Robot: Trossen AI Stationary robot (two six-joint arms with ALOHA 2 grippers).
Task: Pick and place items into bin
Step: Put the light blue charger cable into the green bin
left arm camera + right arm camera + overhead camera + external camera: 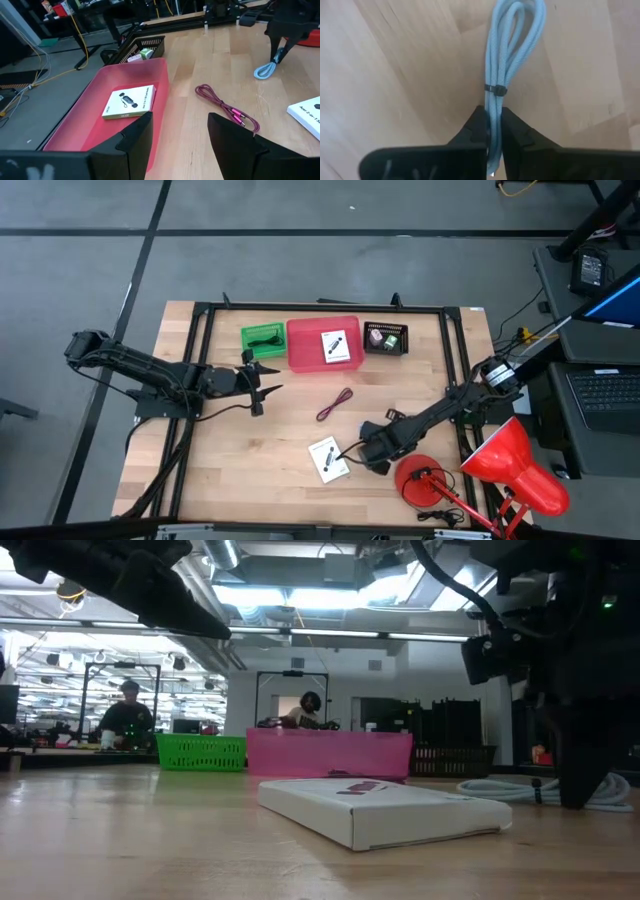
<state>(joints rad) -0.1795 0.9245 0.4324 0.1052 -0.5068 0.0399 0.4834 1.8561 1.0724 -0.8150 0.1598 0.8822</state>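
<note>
A light blue coiled cord, bound by a black tie, lies on the wooden table near its front right. My right gripper points down over it and is shut on it; the left wrist view shows that gripper with the cord's loop beside it. A white card box lies flat just left of it. A magenta cord lies mid-table. The pink bin at the far side holds another white card. My left gripper hovers open near the bin. My right gripper pinches the blue cord bundle between its two fingers, at the strands just short of the black tie. The fingers come from above, pointing down, one on each side of the bundle. The cord's looped end lies on the table.
A green basket stands left of the bin and a black basket with small pieces right of it. A red desk lamp and its round base stand close to the right arm. A black frame edges the table.
</note>
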